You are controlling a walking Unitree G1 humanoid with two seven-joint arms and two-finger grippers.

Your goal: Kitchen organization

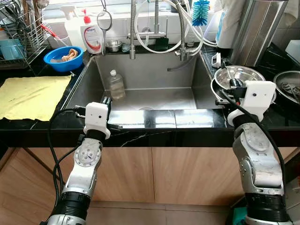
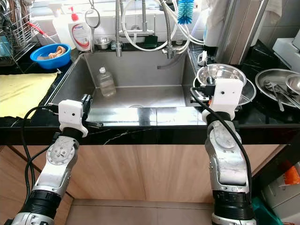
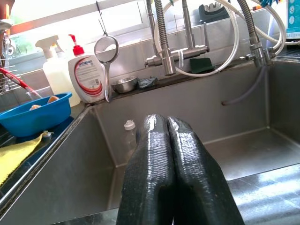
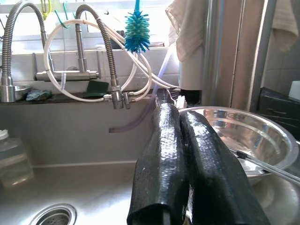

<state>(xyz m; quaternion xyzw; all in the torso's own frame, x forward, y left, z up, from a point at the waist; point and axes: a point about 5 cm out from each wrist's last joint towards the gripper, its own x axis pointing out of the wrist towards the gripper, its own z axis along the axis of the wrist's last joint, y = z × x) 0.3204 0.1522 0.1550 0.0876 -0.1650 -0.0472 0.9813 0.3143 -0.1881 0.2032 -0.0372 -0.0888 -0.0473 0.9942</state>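
Note:
A steel sink (image 1: pixel 183 101) lies straight ahead, with a clear plastic bottle (image 1: pixel 115 84) standing at its left side, white cap on top. My left gripper (image 3: pixel 161 121) hovers over the sink's front left corner, its fingers pressed shut with nothing between them, pointing toward the bottle (image 3: pixel 129 138). My right gripper (image 4: pixel 177 111) is shut and empty at the sink's front right corner, right beside a shiny steel bowl (image 1: pixel 240 74) on the counter. That bowl (image 4: pixel 234 129) has a thin metal utensil resting in it.
A yellow cloth (image 1: pixel 33 96) covers the left counter, with a blue bowl (image 1: pixel 63 58), a soap bottle (image 1: pixel 92 35) and a dish rack (image 1: pixel 18 33) behind it. Faucets and hoses (image 1: pixel 157 33) and a blue brush (image 1: pixel 200 11) hang over the sink's back. A steel plate with utensils (image 1: pixel 288 84) is far right.

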